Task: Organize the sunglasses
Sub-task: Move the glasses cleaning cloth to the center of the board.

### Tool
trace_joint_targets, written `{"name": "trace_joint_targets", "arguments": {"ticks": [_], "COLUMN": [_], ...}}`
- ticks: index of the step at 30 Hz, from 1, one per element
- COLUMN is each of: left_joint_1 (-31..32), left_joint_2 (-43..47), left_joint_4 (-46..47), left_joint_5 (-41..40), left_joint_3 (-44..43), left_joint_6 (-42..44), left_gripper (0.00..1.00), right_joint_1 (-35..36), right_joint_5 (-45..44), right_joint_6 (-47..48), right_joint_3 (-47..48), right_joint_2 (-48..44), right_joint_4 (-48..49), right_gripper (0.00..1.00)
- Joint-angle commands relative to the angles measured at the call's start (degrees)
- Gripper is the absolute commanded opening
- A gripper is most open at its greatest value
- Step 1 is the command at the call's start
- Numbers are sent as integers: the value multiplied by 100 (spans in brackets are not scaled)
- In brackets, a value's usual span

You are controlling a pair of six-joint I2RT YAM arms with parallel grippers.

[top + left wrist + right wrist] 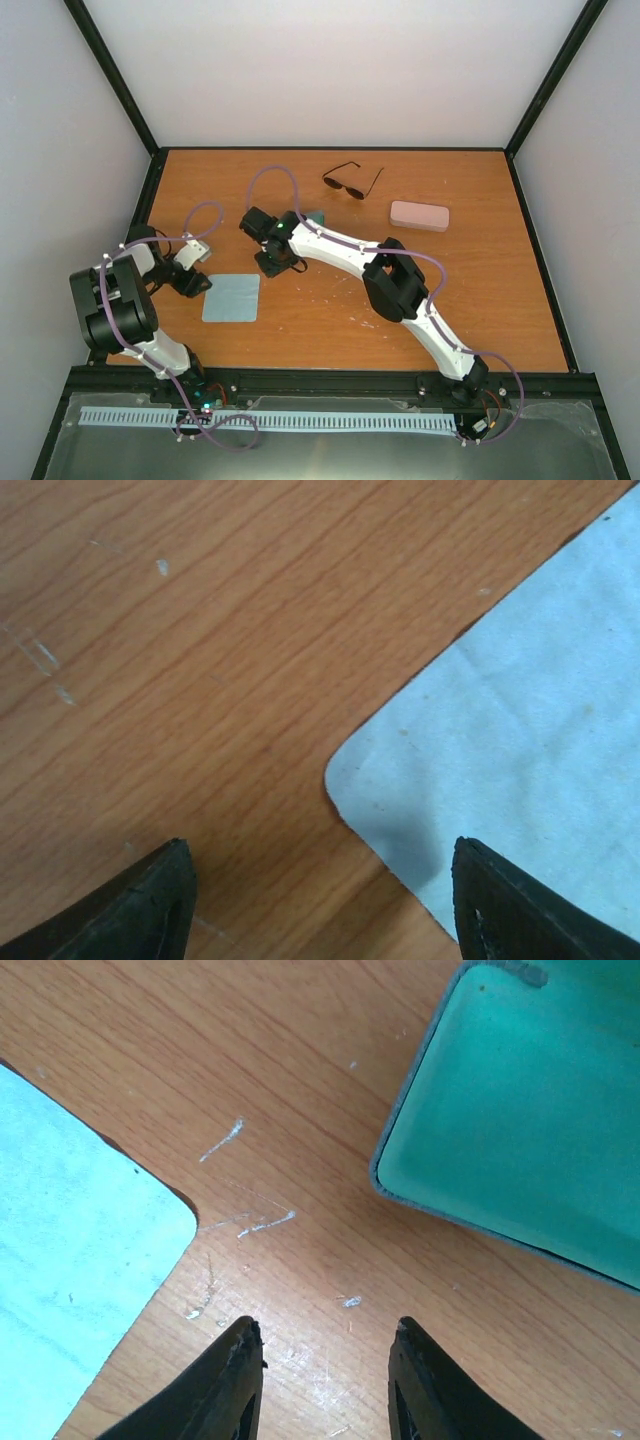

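Fingers spread on both sides, pinching nothing.
Left gripper at cloth corner, likely to lift it; right gripper between cloth and case; sunglasses well beyond.

Your desk showed a smooth wood-grain surface, scuffed with pale scratches; the light-blue cloth looked soft and matt; the teal case looked smooth, slightly sheeny.

One pair of black sunglasses on view. Two cases: a pink case and a teal case. One blue cloth.
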State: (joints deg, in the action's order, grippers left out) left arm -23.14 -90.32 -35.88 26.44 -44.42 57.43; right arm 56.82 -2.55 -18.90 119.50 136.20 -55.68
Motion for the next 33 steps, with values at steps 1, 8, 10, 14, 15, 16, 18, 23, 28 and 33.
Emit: {"name": "trace_joint_targets", "arguments": {"ticks": [1, 8, 10, 14, 15, 16, 18, 23, 28, 33], "left_joint_1": [-14, -8, -11, -4, 1, 6, 41, 138, 8, -302], "left_joint_2": [-181, -294, -299, -318, -318, -331, -376, -426, -14, 155], "left_joint_4": [268, 313, 352, 449, 449, 439, 363, 195, 335, 261], "left_joint_5": [-73, -68, -78, -78, -63, -40, -8, 22, 338, 888], "left_joint_3": [-121, 47, 145, 311, 331, 333, 315, 214, -230, -1005], "left_joint_6": [33, 71, 84, 107, 117, 130, 157, 195, -645, -1529], "left_gripper": [70, 63, 62, 62, 62, 62, 62, 62, 72, 99], "right_joint_1": [15, 70, 94, 143, 149, 154, 169, 234, 443, 507], "right_joint_5": [20, 82, 101, 107, 107, 126, 152, 389, 1318, 1881], "right_joint_6": [47, 82, 64, 64, 64, 63, 60, 234, 820, 1168], "right_joint_3": [37, 128, 163, 232, 247, 256, 273, 359, 169, 957], "right_joint_2": [-251, -173, -150, -85, -72, -53, -23, 30, -147, 361], "right_joint_4": [161, 188, 189, 208, 207, 207, 213, 261, 770, 215], "right_gripper": [34, 41, 43, 49, 50, 51, 53, 46, 16, 13]}}
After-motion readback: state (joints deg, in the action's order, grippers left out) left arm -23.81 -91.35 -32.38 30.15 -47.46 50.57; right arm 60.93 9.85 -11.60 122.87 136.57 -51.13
